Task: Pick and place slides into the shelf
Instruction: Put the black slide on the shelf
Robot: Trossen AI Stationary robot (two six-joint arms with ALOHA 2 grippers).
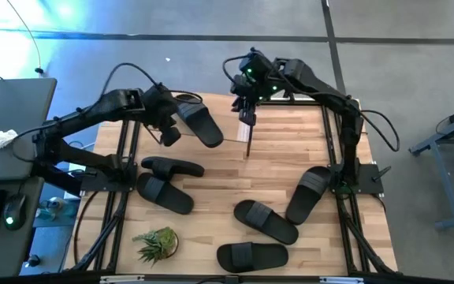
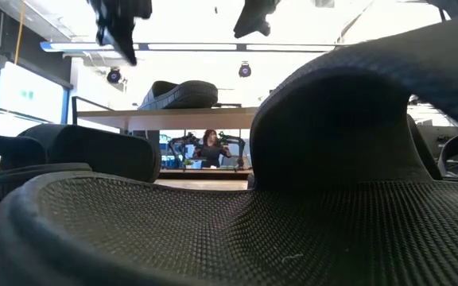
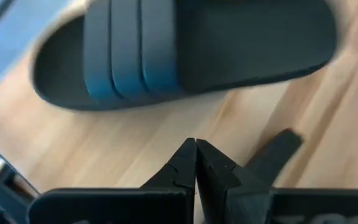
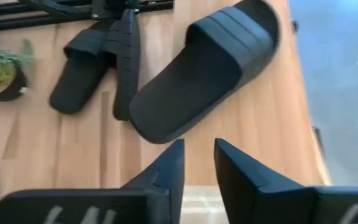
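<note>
One black slide [image 1: 199,122] lies sole-down on the shelf's light wood top [image 1: 290,130] at the table's far side. It also shows on the shelf plank [image 2: 173,117] in the low view [image 2: 177,94]. My left gripper [image 1: 166,136] hangs above the shelf just to the left of this slide [image 3: 179,50]; its fingers [image 3: 196,163] are shut and empty. My right gripper [image 1: 247,120] hangs to the slide's right, a little open and empty [image 4: 197,163], with the slide [image 4: 204,68] ahead of it. Several more slides lie on the table.
On the table lie slides at the left [image 1: 172,167] [image 1: 164,193], in the middle [image 1: 266,221], at the right [image 1: 310,193] and at the near edge [image 1: 251,256]. A small potted plant [image 1: 156,243] stands near left. One slide fills the low view [image 2: 293,183].
</note>
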